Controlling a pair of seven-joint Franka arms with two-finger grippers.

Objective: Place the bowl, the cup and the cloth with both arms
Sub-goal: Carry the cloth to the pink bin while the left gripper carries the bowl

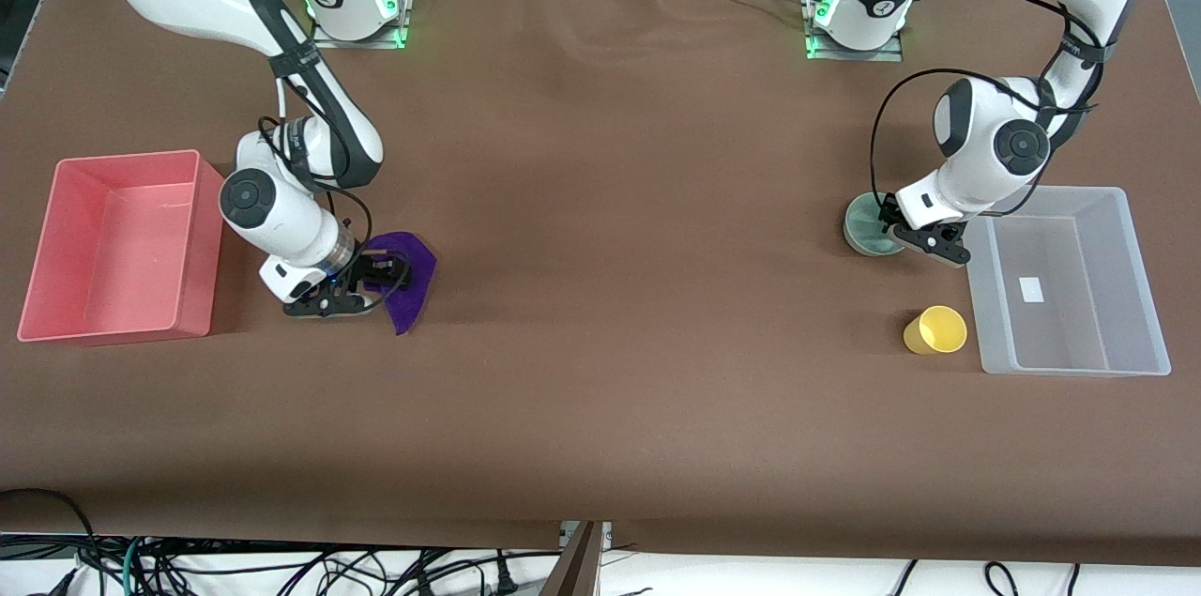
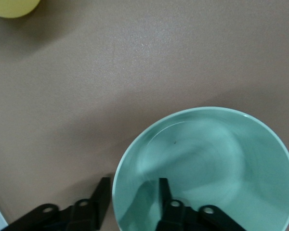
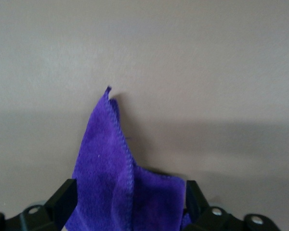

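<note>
Straddling the pale mint-green round bowl [image 2: 204, 168] rim near the table's left-arm end, left gripper [image 2: 132, 195] jaws stand narrow, unclosed; right gripper [image 3: 127, 199] jaws flank the purple fuzzy cloth [image 3: 118, 178], wide.

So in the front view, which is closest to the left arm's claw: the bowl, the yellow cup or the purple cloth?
From the left claw:
1. The bowl, right at the claw, which straddles its rim.
2. The cup, nearer the front camera, beside the clear bin.
3. The cloth, at the right arm's end, between the open fingers of the right claw.
</note>
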